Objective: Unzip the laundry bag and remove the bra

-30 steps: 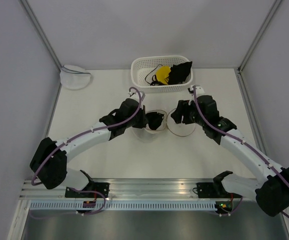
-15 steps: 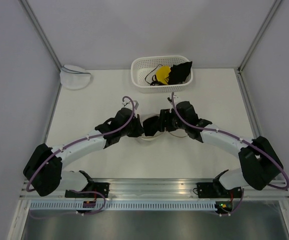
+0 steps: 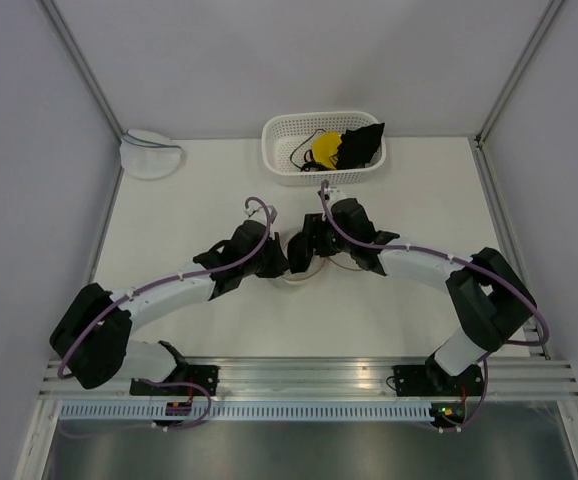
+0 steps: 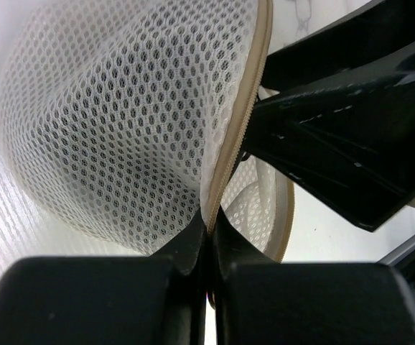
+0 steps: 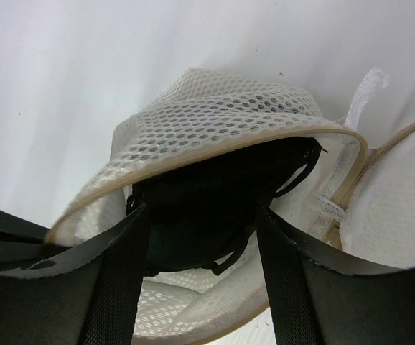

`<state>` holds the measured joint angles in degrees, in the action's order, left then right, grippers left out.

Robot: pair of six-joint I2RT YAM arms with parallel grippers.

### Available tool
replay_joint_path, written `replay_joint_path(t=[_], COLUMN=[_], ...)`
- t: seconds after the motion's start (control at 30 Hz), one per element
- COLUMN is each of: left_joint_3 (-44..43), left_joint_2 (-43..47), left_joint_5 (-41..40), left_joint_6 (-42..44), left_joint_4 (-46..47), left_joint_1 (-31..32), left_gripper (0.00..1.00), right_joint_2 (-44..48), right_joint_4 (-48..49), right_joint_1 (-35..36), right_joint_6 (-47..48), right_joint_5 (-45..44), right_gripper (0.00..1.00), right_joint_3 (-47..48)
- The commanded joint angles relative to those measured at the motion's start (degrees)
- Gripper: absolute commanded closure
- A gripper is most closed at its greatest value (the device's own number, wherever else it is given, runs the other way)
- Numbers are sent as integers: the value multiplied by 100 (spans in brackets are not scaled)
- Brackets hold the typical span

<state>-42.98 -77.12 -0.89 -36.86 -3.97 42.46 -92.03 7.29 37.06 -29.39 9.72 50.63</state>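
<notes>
The laundry bag [image 4: 121,129] [image 3: 295,277] is a white mesh pouch with a tan zip rim, lying unzipped at mid-table between both arms. My left gripper [image 4: 211,224] is shut on its tan rim and holds one mesh half lifted. In the right wrist view the black bra [image 5: 207,187] sits inside the bag under the raised mesh flap [image 5: 215,118]. My right gripper [image 5: 202,215] is open, one finger on each side of the bra and close against it. From above, the two grippers [image 3: 281,256] [image 3: 304,252] meet over the bag with the bra showing between them.
A white basket [image 3: 279,130] stands at the back, holding a yellow round item [image 3: 324,150] and a black garment [image 3: 361,145]. Another white pouch with a grey-blue rim [image 3: 151,153] lies at the far left corner. A metal rail [image 3: 309,375] runs along the near edge.
My right arm has swung left from over the bag's right half and lowered its open jaws around the bra. The left gripper kept its hold on the rim, shifting slightly.
</notes>
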Motion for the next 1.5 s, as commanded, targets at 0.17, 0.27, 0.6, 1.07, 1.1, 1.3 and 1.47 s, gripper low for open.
replay_joint_path(t=[0.17, 0.27, 0.6, 1.07, 1.1, 1.3, 1.47], left_joint_3=[264, 273, 281, 290, 282, 211, 141], left_joint_2=[-242, -251, -417, -198, -163, -57, -119], left_joint_5=[334, 308, 308, 115, -59, -263, -202], left_joint_6=[-304, -313, -330, -225, -199, -111, -128], left_joint_4=[722, 766, 845, 599, 512, 275, 265], left_joint_1=[-1, -1, -1, -1, -1, -9, -9], left_gripper=[98, 98, 98, 98, 98, 98, 98], right_joint_2=[-438, -614, -1229, -354, -194, 992, 1845], right_joint_4=[238, 220, 545, -8, -139, -666, -905], right_joint_1=[144, 196, 363, 320, 285, 179, 153], right_joint_6=[73, 108, 144, 504, 539, 741, 707], right_joint_5=[-172, -233, 109, -66, -75, -58, -206], right_gripper=[39, 38, 53, 100, 99, 99, 99], right_joint_3=[491, 526, 562, 272, 228, -44, -194])
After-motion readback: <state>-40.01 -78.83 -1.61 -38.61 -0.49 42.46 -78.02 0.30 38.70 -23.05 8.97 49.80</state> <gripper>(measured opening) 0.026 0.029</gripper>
